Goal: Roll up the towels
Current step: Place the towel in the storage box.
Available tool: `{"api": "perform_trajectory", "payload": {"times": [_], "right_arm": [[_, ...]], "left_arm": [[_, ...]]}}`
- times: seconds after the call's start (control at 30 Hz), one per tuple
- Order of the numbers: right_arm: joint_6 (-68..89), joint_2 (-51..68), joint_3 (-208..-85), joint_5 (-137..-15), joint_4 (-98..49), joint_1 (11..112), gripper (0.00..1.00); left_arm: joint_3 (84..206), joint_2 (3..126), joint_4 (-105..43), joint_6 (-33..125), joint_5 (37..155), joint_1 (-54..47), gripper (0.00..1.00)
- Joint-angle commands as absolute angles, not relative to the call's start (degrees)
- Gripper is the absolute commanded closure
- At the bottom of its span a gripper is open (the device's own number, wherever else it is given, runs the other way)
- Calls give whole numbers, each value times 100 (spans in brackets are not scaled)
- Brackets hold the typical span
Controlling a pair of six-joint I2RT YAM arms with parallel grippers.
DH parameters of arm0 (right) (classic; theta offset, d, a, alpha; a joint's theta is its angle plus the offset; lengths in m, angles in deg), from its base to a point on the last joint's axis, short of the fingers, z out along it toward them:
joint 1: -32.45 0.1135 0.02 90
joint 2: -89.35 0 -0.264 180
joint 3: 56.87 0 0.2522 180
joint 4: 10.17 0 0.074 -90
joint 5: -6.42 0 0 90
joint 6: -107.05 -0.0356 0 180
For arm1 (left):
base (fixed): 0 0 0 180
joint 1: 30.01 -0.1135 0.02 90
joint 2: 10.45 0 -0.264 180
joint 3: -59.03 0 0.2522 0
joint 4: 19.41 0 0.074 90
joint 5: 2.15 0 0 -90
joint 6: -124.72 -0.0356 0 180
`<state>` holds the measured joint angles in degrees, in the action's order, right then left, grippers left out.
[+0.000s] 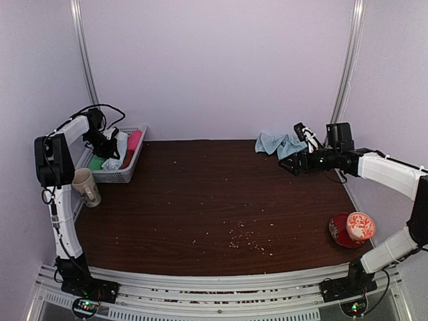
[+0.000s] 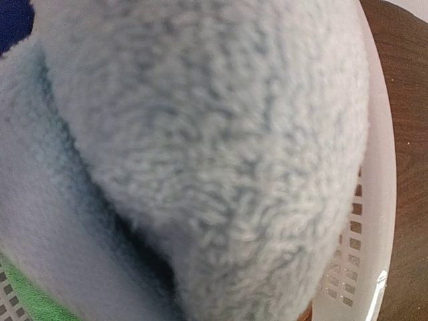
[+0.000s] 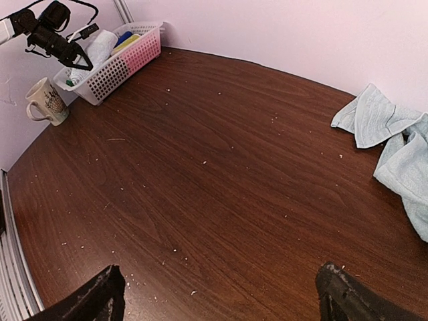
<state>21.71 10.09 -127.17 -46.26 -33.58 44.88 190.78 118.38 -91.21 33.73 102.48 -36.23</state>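
- Because pale blue fleece crowds the left wrist view edge to edge, the left gripper [image 1: 107, 145] reads as clamped on the rolled towel [image 2: 214, 134]. Its fingers are hidden behind the cloth. Overhead, though, the roll stands tilted above the basket [image 2: 376, 221] rim with the gripper against it, which a roll lying free would hardly do.
- The roll sits over the basket, above a green cloth [image 2: 30, 301], and a pink roll [image 1: 135, 140] lies alongside. Likely reason for the position: the basket is where finished rolls go, and this one is being set among them.
- The right gripper [image 3: 224, 297] hangs well above the table [image 1: 214, 200], jaws spread wide with nothing between them. Both fingers [image 3: 100, 297] show at the bottom edge of its wrist view.
- The loose towel [image 3: 391, 130] lies crumpled at the far right of the table by the back wall, just beside the right gripper. It is neither rolled nor flattened.
- Judgement: the right arm stands open next to the loose towel because that is the next piece of work. The towel needs spreading flat on bare wood before any rolling.
- One towel looks done and one untouched, so roughly halfway.
- The mug [image 1: 87, 187] stands just outside the basket and the bowl [image 1: 352, 227] sits near the right arm's base. Both are well apart from the loose towel.
- Crumbs [image 1: 244, 237] are scattered mid-table, and the cloth could pick them up if it is spread there.
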Motion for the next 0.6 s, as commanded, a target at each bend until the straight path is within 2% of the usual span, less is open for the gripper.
{"api": "perform_trajectory", "payload": {"times": [0.0,0.2,0.3,0.57], "right_arm": [[2239,1119,-12765,-4570,-3370,4466,0],[2254,1066,-12783,-4574,-3373,4462,0],[2267,1043,-12802,-4570,-3398,4466,0],[2279,1030,-12811,-4558,-3414,4467,0]], "left_arm": [[19005,12107,-9088,3308,10897,-3631,100],[18996,11845,-8835,3791,11509,-3648,100],[18966,11558,-8799,4350,11219,-3648,100],[18817,11172,-8940,4356,11190,-3639,100]]}}
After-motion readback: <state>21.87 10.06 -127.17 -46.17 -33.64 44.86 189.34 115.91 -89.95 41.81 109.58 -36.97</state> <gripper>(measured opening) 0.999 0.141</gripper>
